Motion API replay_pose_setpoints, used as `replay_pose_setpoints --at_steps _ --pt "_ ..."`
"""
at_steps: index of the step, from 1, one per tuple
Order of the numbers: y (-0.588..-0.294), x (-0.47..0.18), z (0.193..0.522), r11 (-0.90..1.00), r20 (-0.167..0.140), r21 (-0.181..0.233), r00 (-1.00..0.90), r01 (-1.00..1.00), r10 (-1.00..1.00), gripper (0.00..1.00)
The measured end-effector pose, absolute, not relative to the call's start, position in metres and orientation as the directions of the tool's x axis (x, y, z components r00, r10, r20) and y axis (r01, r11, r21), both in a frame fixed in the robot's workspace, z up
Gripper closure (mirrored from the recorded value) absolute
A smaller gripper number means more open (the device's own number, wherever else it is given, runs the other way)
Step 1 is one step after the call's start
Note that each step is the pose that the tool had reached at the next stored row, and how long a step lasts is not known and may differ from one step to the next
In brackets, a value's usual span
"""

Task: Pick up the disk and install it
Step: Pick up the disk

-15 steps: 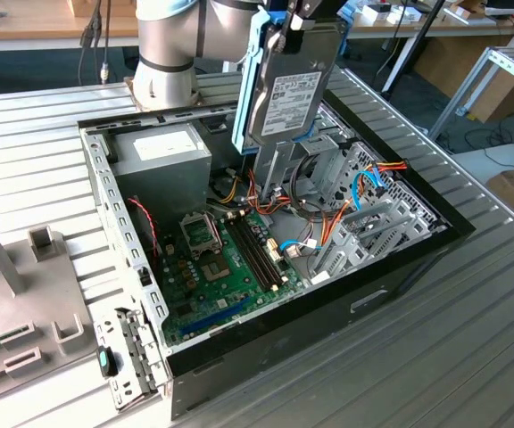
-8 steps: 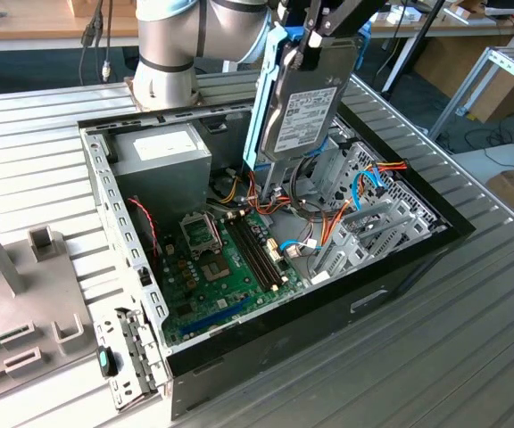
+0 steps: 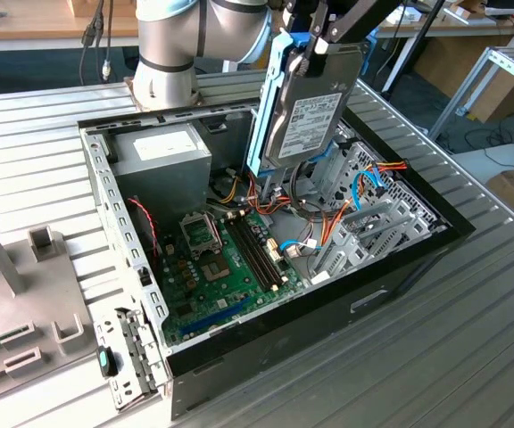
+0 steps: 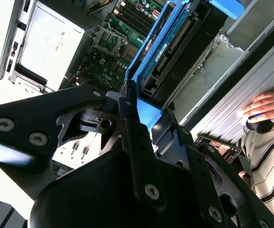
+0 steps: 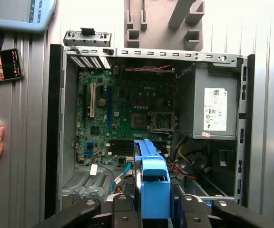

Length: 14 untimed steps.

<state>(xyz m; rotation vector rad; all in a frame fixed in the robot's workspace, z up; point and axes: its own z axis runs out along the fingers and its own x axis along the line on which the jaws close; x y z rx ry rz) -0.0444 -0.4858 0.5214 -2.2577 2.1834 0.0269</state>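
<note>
The ribbed metal bench (image 3: 471, 357) carries the open case (image 3: 391, 276), which lies on its side. A grey fixture (image 3: 7, 294) rests on the bench, at the exterior view's left of the case. Inside the case, the motherboard (image 3: 226, 267) lies flat, with the power supply (image 3: 163, 152) beside it. I hold the disk (image 3: 315, 107) edge-down over the case interior, with its label toward the exterior camera and its blue rail on the exterior view's left. My hand (image 3: 313, 49) pinches the disk's upper end. In the first wrist view, my fingers (image 5: 122, 211) press on either side of the rail.
</note>
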Motion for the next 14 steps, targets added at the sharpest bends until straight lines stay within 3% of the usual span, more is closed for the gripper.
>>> replay_pose_setpoints --at_steps 14 --pt "-0.498 -0.044 0.521 -0.034 -0.013 0.011 0.033 -0.999 -0.999 0.64"
